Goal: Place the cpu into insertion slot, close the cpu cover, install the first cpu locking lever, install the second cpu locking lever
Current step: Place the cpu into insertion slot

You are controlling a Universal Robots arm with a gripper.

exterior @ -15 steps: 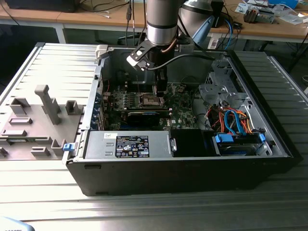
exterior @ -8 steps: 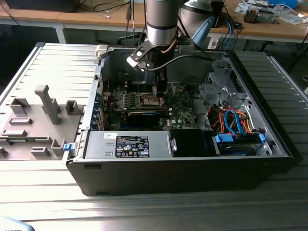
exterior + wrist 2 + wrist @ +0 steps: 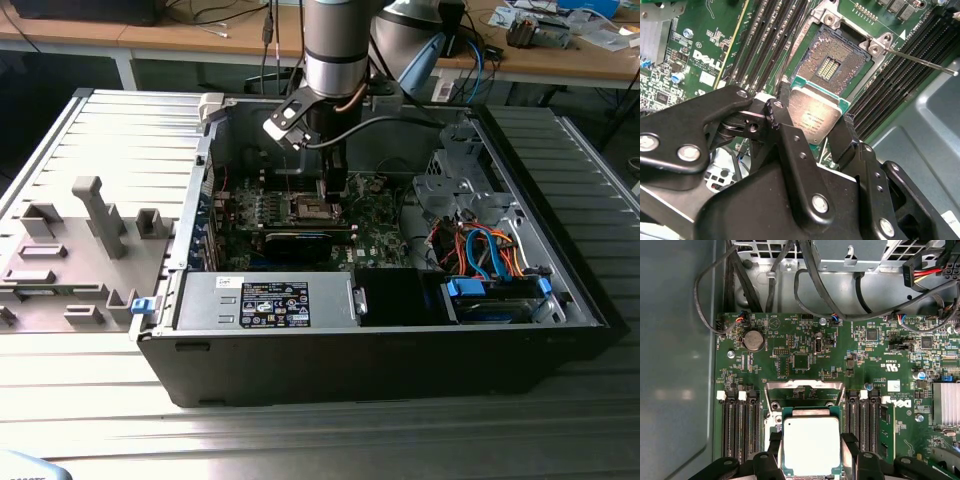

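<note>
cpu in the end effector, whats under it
The cpu, gripped by the end effector, hangs over the near edge of the open insertion slot. The slot's dark contact field shows beyond it; the part beneath the chip is covered.

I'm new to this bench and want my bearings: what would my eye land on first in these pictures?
In both wrist views, the silver-topped cpu stands out, gripped by the black tool and held close to the open insertion slot with its bare dark contact field. In the exterior view, the grey robot arm reaches down into the open computer case, over the green motherboard.
</note>
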